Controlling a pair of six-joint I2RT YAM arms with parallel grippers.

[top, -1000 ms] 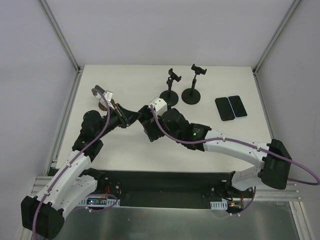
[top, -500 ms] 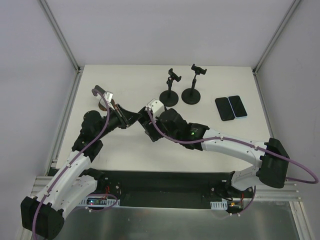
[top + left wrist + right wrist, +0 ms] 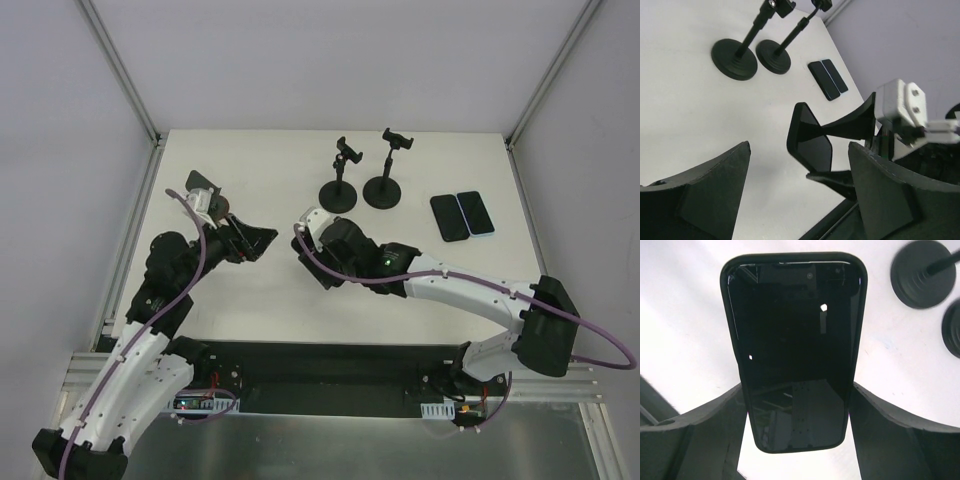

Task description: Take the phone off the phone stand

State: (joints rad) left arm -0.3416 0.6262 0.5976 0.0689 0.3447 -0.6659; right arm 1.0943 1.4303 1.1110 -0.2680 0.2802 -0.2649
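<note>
- Pale grey walls are closing in a white matte surface (image 3: 250, 160), with both arms reaching over it from the near edge.
- Right end effector (image 3: 797, 387) is gripping a black glossy rectangular phone (image 3: 795, 330) with rounded corners. Its two dark fingers are pressing on the long edges, so the slab is sitting square between them, mirror-like face turned to the wrist camera.
- That phone is being held over the surface between the two arms, in front of the stands and well apart from them. Judging by this, it is already off its mount.
- Left end effector (image 3: 799, 144) is standing wide open with nothing between its broad matte-black fingers. It is pointing toward the phone, probably leaving the right arm room to carry it alone.
- Left phone stand (image 3: 338, 195) and right phone stand (image 3: 383, 190) are standing upright near the back edge, just beside each other. Each is black, with a round heavy-looking base, a thin stem and a small clamp head, and both clamps are looking empty.
- Two more phones are lying flat side by side at the right: an all-black phone (image 3: 450, 217) and a blue-edged phone (image 3: 477, 212).
</note>
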